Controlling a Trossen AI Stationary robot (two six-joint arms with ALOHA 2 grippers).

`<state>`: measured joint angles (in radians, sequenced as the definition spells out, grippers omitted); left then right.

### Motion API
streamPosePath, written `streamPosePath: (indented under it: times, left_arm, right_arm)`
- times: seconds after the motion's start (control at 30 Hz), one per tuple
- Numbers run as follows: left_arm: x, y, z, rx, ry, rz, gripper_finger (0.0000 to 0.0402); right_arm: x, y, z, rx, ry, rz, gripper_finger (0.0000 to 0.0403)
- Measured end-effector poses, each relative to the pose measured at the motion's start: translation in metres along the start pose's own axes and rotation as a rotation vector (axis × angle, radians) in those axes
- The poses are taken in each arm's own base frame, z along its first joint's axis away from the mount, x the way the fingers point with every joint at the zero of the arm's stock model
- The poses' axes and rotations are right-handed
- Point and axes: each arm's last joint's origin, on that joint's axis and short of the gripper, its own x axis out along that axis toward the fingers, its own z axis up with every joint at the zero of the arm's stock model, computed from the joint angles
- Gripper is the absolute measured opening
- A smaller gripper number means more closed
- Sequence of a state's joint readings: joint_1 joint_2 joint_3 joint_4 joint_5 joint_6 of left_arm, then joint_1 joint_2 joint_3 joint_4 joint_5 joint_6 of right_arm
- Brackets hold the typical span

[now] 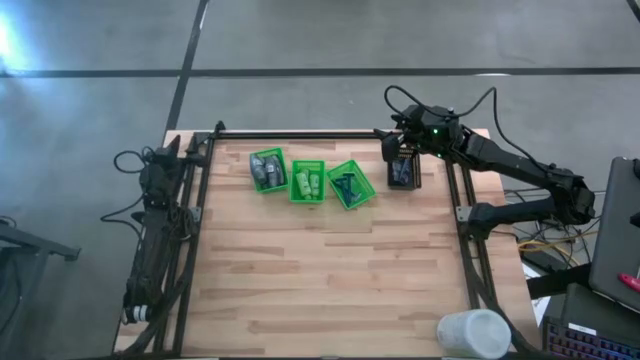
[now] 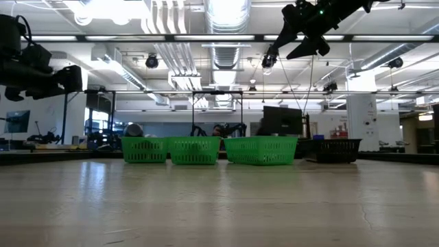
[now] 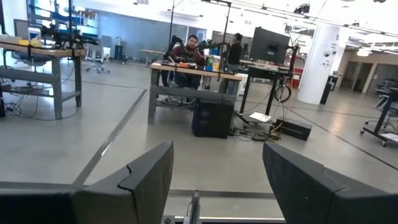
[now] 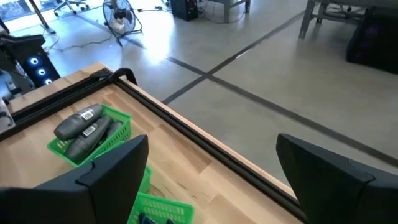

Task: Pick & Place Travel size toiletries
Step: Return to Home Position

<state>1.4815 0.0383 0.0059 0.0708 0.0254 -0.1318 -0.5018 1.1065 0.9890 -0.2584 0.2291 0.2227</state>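
Three green mesh baskets stand in a row near the table's far edge. The left basket [image 1: 268, 170] [image 4: 87, 134] holds dark grey tubes, the middle one [image 1: 307, 182] small green bottles, the right one [image 1: 350, 185] black-and-green sticks. A black basket [image 1: 403, 170] [image 2: 336, 149] stands to their right. My right gripper [image 1: 393, 140] [image 2: 295, 38] [image 4: 211, 149] hangs high above the black basket, open and empty. My left gripper [image 1: 192, 150] [image 3: 217, 155] waits at the table's far left corner, open, facing the room.
A big white cylinder [image 1: 475, 333] stands at the table's near right corner. A black frame rail [image 1: 300, 135] runs along the far edge. Bare wood [image 1: 320, 280] fills the near half. A person sits at a desk [image 3: 193, 53] in the room beyond.
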Motion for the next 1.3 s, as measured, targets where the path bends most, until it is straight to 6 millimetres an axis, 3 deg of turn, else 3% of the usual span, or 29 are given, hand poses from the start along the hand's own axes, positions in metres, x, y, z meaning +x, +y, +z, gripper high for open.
streamPosePath:
  times: [0.37,0.6,0.77,0.87,0.97,1.17,1.3]
  left_arm:
    - [0.000,0.000,0.000,0.000,-0.001,0.000,0.0252]
    - [0.000,0.000,0.001,0.001,-0.006,0.000,0.0252]
    - [0.000,0.000,0.001,0.001,-0.005,0.000,0.0252]
    - [0.000,0.000,0.000,0.001,-0.005,0.000,0.0252]
    - [0.000,0.000,0.000,0.000,-0.005,0.000,0.0252]
    - [0.000,0.000,0.000,0.000,-0.001,0.000,0.0252]
    - [0.000,0.000,0.000,0.000,0.000,0.000,0.0252]
  right_arm:
    - [0.000,0.000,0.000,0.122,0.000,0.001,0.0315]
    - [-0.002,0.001,0.006,0.016,-0.039,0.012,0.0295]
    - [-0.014,0.005,0.012,-0.026,-0.053,0.185,0.0280]
    - [-0.028,0.003,0.015,-0.136,-0.103,0.233,0.0272]
    - [-0.049,-0.011,0.017,-0.240,-0.177,0.193,0.0263]
    - [-0.097,-0.053,0.011,-0.210,-0.336,-0.003,0.0245]
    - [-0.132,-0.068,0.003,-0.213,-0.445,-0.128,0.0234]
